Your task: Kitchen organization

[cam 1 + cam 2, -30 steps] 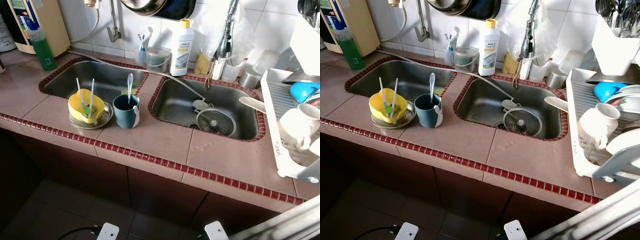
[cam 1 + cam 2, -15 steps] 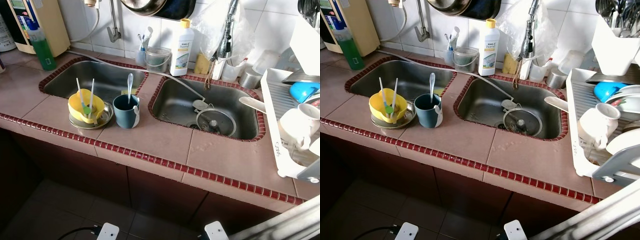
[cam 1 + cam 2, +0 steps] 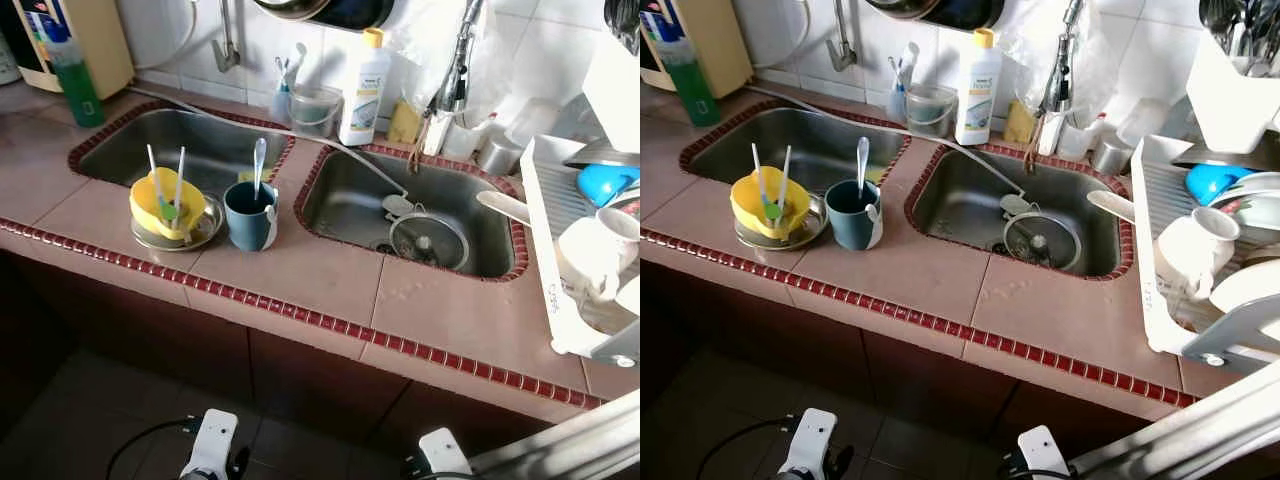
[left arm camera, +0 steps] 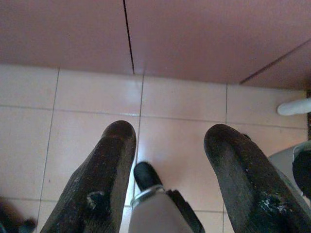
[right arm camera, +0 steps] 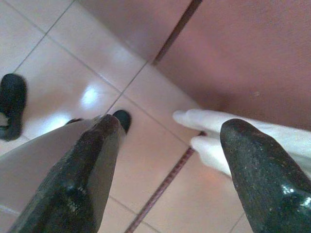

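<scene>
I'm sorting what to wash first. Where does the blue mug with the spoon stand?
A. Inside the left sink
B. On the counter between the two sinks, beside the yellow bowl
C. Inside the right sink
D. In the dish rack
B: the mug stands on the tiled counter right beside the yellow bowl, in front of the strip between the sinks.

Two sinks [image 3: 190, 150] [image 3: 400, 205], one blue mug [image 3: 249, 216], one yellow bowl [image 3: 163, 205].
</scene>
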`<state>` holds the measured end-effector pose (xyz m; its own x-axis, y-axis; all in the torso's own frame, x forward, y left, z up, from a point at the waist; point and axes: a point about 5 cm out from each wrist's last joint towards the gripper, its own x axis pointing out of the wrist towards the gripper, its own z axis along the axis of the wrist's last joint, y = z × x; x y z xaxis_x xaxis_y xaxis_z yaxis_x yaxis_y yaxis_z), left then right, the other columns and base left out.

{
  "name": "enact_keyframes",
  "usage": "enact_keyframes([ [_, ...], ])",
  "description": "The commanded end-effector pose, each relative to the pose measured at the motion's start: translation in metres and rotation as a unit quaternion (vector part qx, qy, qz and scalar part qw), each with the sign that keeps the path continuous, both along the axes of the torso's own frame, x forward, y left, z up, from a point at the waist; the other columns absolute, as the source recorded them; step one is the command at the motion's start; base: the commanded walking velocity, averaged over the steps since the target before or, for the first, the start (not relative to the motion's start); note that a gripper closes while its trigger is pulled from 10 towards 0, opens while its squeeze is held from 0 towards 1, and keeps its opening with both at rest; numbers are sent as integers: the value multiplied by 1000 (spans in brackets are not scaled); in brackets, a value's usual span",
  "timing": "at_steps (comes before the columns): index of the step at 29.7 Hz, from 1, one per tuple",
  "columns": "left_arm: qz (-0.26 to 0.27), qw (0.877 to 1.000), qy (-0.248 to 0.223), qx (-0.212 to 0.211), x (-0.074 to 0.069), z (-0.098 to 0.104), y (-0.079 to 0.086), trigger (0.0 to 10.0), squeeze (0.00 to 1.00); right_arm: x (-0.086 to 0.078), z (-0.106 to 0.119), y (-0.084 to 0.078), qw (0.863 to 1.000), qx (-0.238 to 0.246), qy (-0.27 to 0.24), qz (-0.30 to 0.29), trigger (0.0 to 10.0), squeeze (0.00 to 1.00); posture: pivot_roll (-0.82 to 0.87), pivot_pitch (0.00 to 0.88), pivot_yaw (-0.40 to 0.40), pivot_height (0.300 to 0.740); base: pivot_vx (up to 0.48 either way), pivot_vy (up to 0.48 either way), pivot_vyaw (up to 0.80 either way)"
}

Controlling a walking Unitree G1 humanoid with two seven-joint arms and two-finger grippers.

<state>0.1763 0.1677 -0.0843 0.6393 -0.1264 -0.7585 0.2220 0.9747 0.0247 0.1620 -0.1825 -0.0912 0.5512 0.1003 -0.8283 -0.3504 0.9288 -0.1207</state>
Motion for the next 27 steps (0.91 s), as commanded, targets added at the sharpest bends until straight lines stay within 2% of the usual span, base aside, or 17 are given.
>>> enact_keyframes([
  [1, -5, 1000, 12, 1, -7, -3, 0, 10000, 0, -2, 0, -2, 1000, 1, 1, 0, 10000, 0, -140, 44, -68, 740, 0, 0, 0],
  [20, 8, 1000, 8, -14, -5, -3, -3, 10000, 0, 1, 0, 1, 1000, 15, -3, -24, 10000, 0, -141, 32, -65, 740, 0, 0, 0],
  [27, 7, 1000, 10, -12, -5, -3, -2, 10000, 0, 1, 0, 4, 999, 21, -5, -31, 10000, 0, -140, 63, -62, 740, 0, 0, 0],
])
